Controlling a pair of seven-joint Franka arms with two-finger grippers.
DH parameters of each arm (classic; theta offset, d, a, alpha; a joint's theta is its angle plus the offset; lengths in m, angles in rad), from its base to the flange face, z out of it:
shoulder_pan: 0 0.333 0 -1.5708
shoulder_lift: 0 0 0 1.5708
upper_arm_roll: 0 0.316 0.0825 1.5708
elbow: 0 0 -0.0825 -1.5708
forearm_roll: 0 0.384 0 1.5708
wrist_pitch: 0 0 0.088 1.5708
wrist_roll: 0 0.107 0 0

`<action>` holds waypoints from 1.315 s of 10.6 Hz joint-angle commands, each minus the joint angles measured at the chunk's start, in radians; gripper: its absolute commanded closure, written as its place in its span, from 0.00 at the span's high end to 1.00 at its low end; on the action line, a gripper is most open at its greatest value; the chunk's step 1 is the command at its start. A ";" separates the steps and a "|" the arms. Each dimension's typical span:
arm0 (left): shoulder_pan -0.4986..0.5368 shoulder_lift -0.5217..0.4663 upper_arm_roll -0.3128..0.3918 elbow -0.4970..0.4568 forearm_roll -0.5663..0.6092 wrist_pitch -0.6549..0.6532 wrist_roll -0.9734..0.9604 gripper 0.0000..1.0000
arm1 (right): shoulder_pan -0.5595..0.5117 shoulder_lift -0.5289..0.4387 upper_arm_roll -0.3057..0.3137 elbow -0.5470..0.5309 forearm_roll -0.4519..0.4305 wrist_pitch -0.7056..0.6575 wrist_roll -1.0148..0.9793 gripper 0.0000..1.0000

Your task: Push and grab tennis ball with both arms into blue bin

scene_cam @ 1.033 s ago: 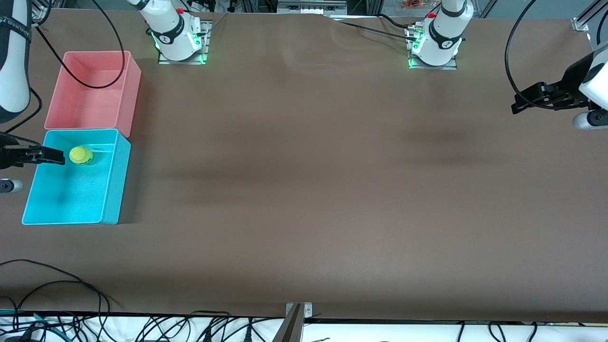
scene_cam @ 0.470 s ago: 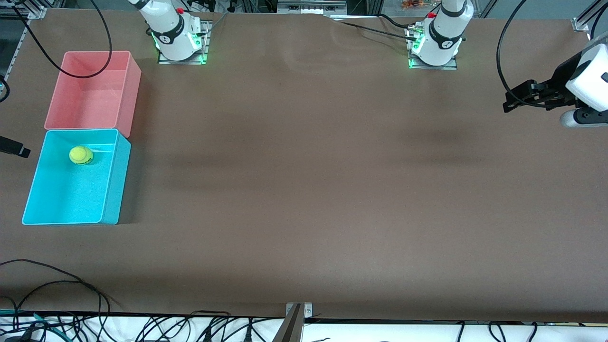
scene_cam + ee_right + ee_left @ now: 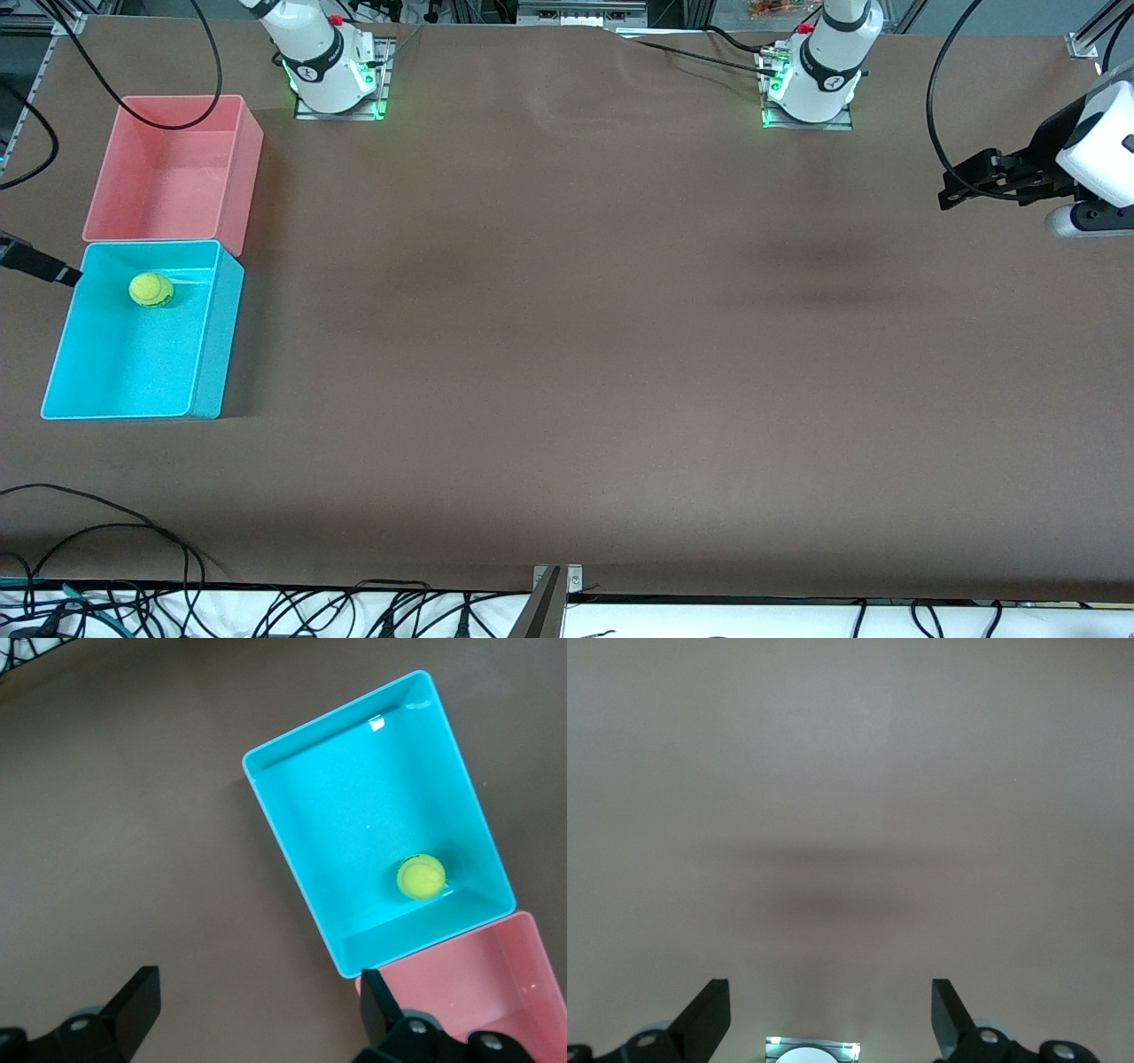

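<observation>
The tennis ball (image 3: pixel 151 289) lies on the floor of the blue bin (image 3: pixel 221 346), close to the wall that adjoins the pink bin. It also shows in the right wrist view (image 3: pixel 420 877), inside the blue bin (image 3: pixel 301 864). My right gripper (image 3: pixel 257 1010) is open and empty, up over the bare table just outside the bin at the right arm's end. Only one of its black fingers (image 3: pixel 40 264) shows in the front view. My left gripper (image 3: pixel 952 190) is open and empty (image 3: pixel 828 1014), up over the bare table at the left arm's end.
An empty pink bin (image 3: pixel 168 186) stands against the blue bin, farther from the front camera, and shows in the right wrist view (image 3: pixel 478 992). The arm bases (image 3: pixel 332 66) (image 3: pixel 819 75) stand along the table's edge. Cables hang over the pink bin.
My right gripper has left the blue bin, where it was beside the ball, and drawn off to the table's end. The ball stays put. My left gripper shifted slightly, then stopped.
</observation>
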 commanded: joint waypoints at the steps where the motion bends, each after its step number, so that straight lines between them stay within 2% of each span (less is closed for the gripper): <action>1: -0.002 0.005 0.003 0.024 -0.017 -0.013 0.003 1.00 | 0.001 -0.093 0.078 -0.119 -0.029 0.046 0.080 1.00; 4: -0.003 0.005 0.005 0.024 -0.017 -0.013 0.003 1.00 | 0.001 -0.096 0.115 -0.125 -0.076 0.061 0.076 1.00; 8: -0.011 0.005 0.000 0.024 -0.015 -0.013 -0.002 1.00 | 0.034 -0.108 0.113 -0.124 -0.096 0.050 0.074 1.00; 10: -0.019 0.005 -0.005 0.026 -0.017 -0.013 -0.005 1.00 | 0.040 -0.123 0.104 -0.115 -0.098 0.029 0.074 1.00; 12: -0.029 0.005 -0.002 0.026 -0.017 -0.012 -0.006 1.00 | 0.092 -0.123 0.049 -0.113 -0.098 0.029 0.074 1.00; 14: -0.028 0.005 0.005 0.026 -0.017 -0.012 -0.005 1.00 | 0.100 -0.122 0.034 -0.107 -0.093 0.027 0.071 1.00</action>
